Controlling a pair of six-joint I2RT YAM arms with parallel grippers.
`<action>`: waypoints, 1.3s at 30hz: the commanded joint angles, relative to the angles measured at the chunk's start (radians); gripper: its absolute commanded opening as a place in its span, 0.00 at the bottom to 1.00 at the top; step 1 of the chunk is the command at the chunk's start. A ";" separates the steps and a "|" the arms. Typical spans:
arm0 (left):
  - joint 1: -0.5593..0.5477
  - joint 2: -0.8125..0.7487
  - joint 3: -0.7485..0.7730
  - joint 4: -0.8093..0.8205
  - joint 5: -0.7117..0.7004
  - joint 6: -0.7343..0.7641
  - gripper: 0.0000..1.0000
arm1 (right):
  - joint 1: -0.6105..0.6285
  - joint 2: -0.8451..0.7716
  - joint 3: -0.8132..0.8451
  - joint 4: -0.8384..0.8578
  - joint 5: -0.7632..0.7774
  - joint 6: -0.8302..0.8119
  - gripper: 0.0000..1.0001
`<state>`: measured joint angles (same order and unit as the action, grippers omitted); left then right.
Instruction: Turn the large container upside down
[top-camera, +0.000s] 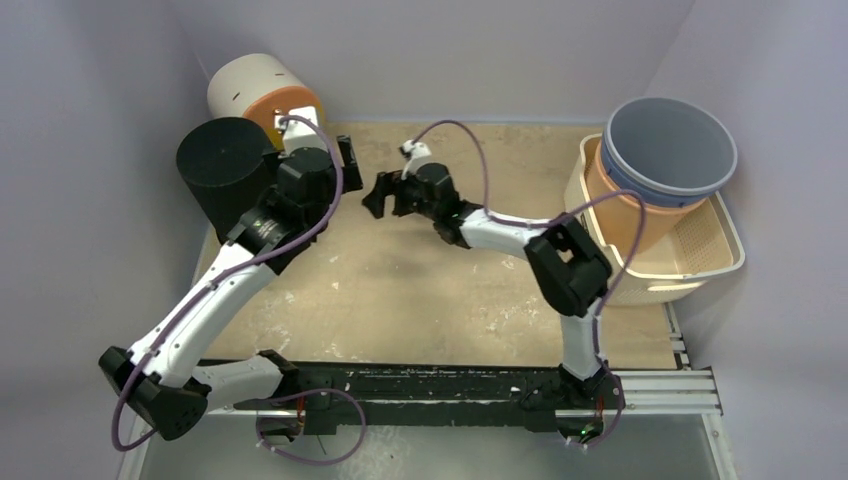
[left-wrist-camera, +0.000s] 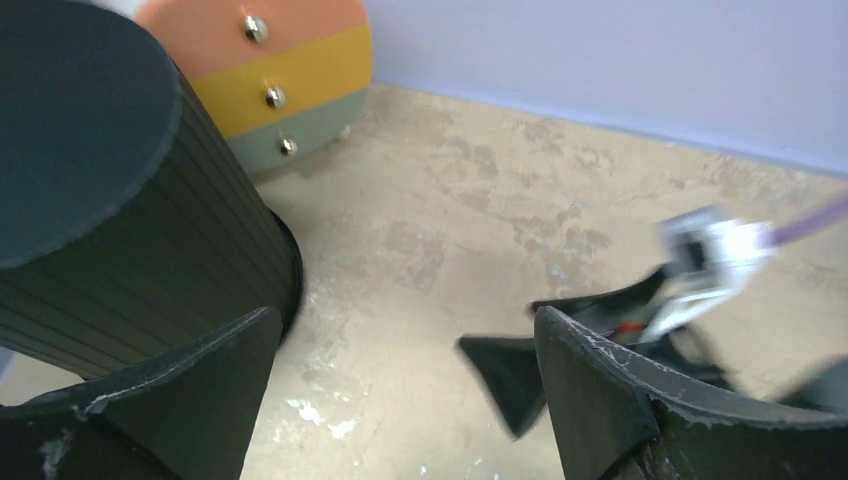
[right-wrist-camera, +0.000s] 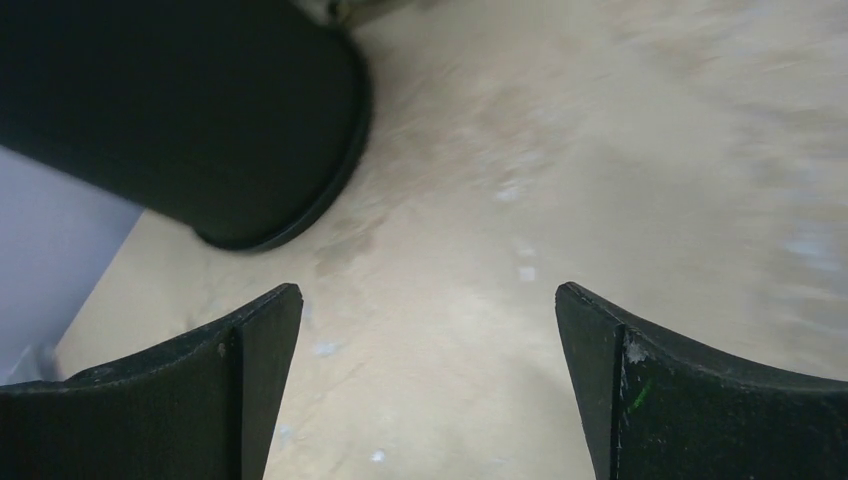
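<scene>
The large container (top-camera: 228, 165) is a black ribbed cylinder at the table's back left. Its closed flat end faces up and its flared rim rests on the table. It also shows in the left wrist view as the container (left-wrist-camera: 90, 200) and in the right wrist view as the container (right-wrist-camera: 200, 110). My left gripper (top-camera: 343, 158) hangs open just right of it, touching nothing; only bare table lies inside the left gripper (left-wrist-camera: 400, 345). My right gripper (top-camera: 376, 196) is open beside the left one, with nothing in the right gripper (right-wrist-camera: 428, 300). One right finger (left-wrist-camera: 515, 380) shows blurred in the left wrist view.
A white drum (top-camera: 262, 95) with an orange, yellow and green striped front (left-wrist-camera: 280, 75) lies behind the container. At the right, a cream basket (top-camera: 705, 260) holds an orange tub under a blue-grey bowl (top-camera: 668, 150). Walls close in on three sides.
</scene>
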<state>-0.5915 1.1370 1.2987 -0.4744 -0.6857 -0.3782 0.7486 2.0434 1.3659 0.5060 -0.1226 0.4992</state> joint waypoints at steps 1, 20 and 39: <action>0.018 0.074 -0.103 0.148 -0.012 -0.095 0.94 | -0.059 -0.187 -0.110 -0.038 0.256 -0.046 0.99; 0.331 0.303 -0.303 0.417 -0.019 -0.194 0.94 | -0.130 -0.606 -0.065 -0.389 0.569 -0.299 1.00; 0.350 0.312 -0.223 0.359 0.131 -0.115 0.94 | -0.301 -0.807 0.030 -0.662 0.854 -0.347 1.00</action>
<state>-0.1608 1.5219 0.9855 -0.0666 -0.6044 -0.5472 0.5117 1.2663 1.3331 -0.0734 0.6453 0.1459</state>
